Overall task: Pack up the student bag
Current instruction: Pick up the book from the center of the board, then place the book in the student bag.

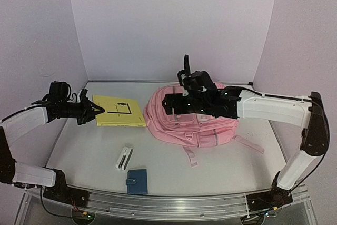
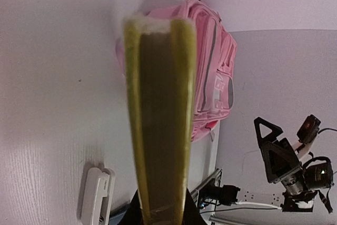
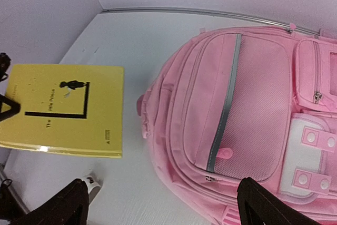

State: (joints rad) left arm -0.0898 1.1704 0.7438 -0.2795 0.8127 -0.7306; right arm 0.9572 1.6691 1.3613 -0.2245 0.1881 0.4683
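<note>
The student bag is a large pink backpack lying front-up at the table's centre right, its zips closed as far as I can see. My right gripper hovers above the bag's left side, jaws wide open with nothing between them; in the right wrist view its fingertips frame the student bag. A yellow book sits left of the bag. My left gripper is shut on the book's left edge. The left wrist view looks along the clamped book toward the bag.
A white stapler-like item lies on the table in front of the book, also seen as the white item. A small blue case rests near the front edge. Walls close in the table at back and sides.
</note>
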